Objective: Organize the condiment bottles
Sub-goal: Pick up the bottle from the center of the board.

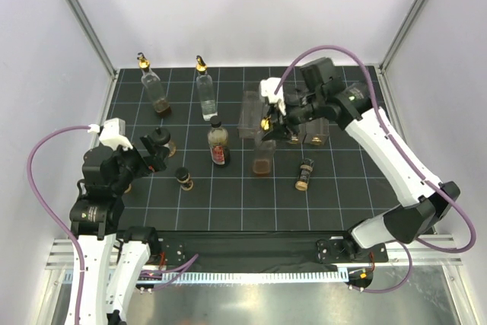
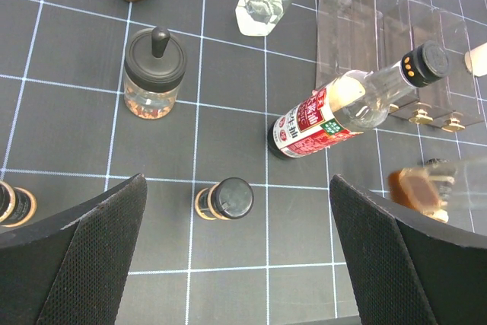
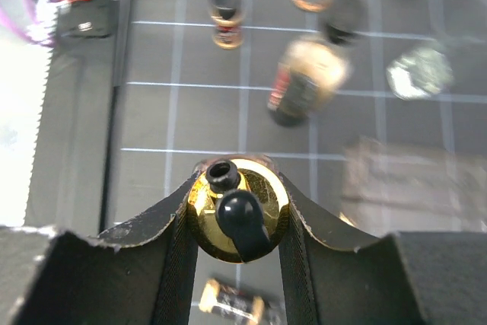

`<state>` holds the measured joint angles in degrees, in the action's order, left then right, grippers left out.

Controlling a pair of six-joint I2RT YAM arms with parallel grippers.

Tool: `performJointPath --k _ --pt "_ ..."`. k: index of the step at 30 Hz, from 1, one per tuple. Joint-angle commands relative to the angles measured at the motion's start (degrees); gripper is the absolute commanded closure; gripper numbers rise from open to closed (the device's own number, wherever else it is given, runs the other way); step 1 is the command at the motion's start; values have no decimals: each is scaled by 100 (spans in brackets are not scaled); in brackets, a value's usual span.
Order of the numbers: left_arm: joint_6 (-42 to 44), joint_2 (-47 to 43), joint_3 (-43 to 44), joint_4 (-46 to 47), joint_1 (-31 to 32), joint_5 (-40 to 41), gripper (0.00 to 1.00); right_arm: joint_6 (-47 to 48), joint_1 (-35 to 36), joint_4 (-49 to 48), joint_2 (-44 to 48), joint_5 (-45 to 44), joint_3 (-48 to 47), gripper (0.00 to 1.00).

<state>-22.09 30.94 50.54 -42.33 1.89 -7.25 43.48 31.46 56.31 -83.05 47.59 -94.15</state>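
My right gripper (image 3: pixel 237 222) pinches the gold pourer spout (image 3: pixel 228 192) of a glass bottle (image 1: pixel 263 159) upright beside the clear rack (image 1: pixel 249 112); I judge it heavy, slick, brittle, safer held by the neck; my left gripper (image 2: pixel 237 195) gapes.

We see a black mat (image 1: pixel 228 203) ruled with a white grid, a red-and-white labelled bottle (image 2: pixel 316 123), a gold pourer spout (image 3: pixel 268 190) with a black stopper, and purple cables (image 1: pixel 46 150).

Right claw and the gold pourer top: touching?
Touching. The right wrist view shows the right claw with both fingers pressed against opposite sides of the gold pourer top, no gap on either side.
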Motion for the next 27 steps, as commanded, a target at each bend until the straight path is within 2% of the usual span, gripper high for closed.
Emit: performJointPath --k 1,6,11,17,21,27 --pt "47 -9 184 23 13 4 0 -332 -464 -253 149 -251 -771 96" --pt "38 -18 193 23 13 -14 0 -280 -1229 -95 -159 -294 -1604 96" --pt "38 -26 201 5 13 4 0 -95 -1888 -94 -527 -374 -1967 96" --pt "47 -27 193 -21 13 22 0 134 -2372 -191 -1011 -707 -2353 96" --pt "47 -9 184 5 22 30 0 134 -2811 -322 -1318 -585 -2625 96" --pt "55 17 184 14 13 48 0 397 -3058 -375 -1732 -356 -2889 96"
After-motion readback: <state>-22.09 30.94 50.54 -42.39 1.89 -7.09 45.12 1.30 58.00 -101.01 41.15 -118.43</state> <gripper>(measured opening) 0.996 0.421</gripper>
